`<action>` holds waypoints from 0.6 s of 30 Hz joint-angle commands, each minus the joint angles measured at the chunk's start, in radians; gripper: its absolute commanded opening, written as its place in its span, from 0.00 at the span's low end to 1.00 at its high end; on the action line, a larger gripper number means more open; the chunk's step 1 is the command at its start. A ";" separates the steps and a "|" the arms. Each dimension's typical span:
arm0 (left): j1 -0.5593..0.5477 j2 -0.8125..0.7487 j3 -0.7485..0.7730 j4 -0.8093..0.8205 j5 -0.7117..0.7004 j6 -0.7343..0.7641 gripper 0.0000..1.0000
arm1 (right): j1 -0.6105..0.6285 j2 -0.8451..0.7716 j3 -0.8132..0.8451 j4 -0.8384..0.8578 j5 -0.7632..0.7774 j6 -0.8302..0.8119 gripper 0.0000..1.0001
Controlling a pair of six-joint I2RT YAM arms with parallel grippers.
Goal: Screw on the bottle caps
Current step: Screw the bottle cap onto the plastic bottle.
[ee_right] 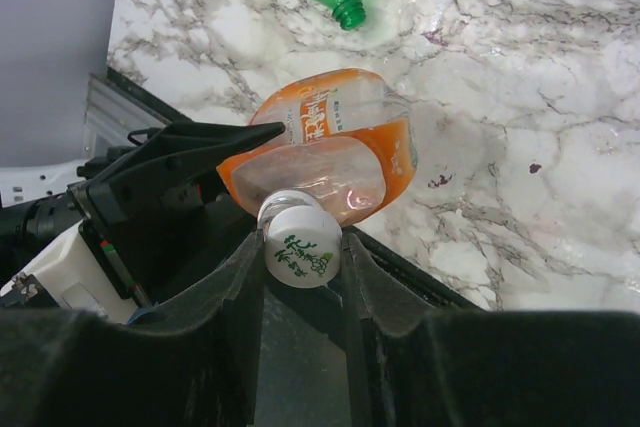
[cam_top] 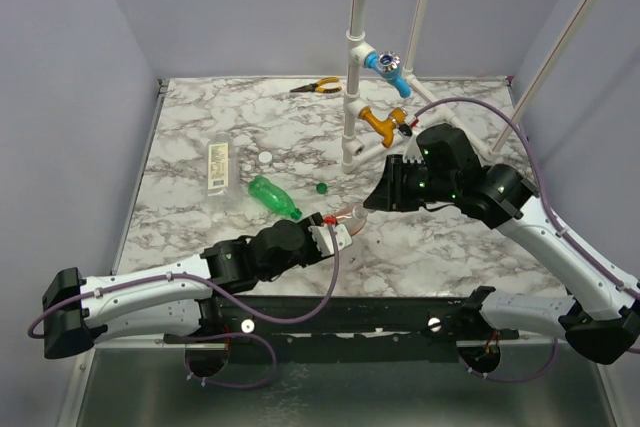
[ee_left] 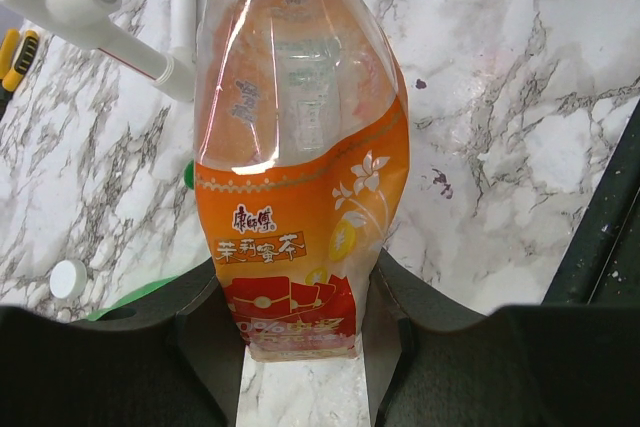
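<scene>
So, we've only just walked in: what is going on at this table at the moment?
The left fingers grip the orange bottle near its base. The right fingers are closed on a white printed cap at that bottle's neck, so this one is being capped. The green bottle, clear bottle, dark green cap and plain white cap lie untouched on the table.

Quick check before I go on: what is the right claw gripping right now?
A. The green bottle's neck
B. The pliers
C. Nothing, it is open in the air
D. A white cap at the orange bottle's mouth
D: in the right wrist view the right claw pinches the white cap at the mouth of the orange bottle, which the left claw holds by its lower end.
</scene>
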 commanded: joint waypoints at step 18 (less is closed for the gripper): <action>0.021 0.048 0.000 0.136 0.058 -0.039 0.17 | -0.001 0.033 0.024 -0.006 -0.039 0.006 0.30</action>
